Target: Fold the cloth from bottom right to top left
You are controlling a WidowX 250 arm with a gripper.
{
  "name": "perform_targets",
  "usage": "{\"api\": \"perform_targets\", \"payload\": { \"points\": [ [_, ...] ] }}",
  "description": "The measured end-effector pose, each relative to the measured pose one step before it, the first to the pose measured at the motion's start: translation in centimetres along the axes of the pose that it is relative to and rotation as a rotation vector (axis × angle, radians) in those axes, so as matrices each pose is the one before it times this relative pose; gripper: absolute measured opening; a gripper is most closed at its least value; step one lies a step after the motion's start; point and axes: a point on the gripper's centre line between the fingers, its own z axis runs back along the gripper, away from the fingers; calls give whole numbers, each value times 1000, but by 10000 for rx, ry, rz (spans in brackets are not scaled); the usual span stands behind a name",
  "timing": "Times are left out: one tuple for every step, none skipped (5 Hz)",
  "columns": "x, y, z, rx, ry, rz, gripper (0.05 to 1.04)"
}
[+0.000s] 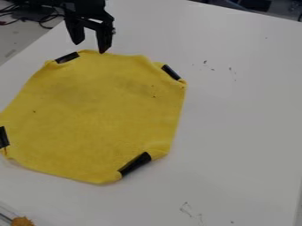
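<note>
1. The end effector (89, 47) hangs at the upper left of the camera view, its two black fingers spread apart with a gap between them and nothing held there.
2. One fingertip is at the far edge of the yellow cloth (100, 110); whether it touches the fabric I cannot tell. The other is just beside that edge, over the bench (236, 123).
3. The cloth lies spread out and unfolded on the white bench, across the left and middle of the view, with slight ripples along its near edge.
4. Its corners look cut off or tucked in, and each has a black strip: upper left (66, 57), upper right (171, 72), lower left (3, 137) and lower right (135, 164).
5. Small dark marks dot the bench to the right of the cloth and nearer the camera.
6. An orange-brown lump (22, 221) sits at the bottom left corner, partly out of view.
7. Dark cables (44, 18) lie beyond the bench, at the upper left.
</note>
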Motion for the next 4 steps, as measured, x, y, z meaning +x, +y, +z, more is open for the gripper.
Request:
{"api": "perform_targets", "payload": {
  "points": [
    [-631,-363,-1573,-182,389,66,1001],
    [-1618,-2328,-1166,-156,190,339,1001],
    [-1575,-3270,917,-64,-262,226,1001],
    [-2418,-3473,-254,-158,232,374,1001]
  ]
}}
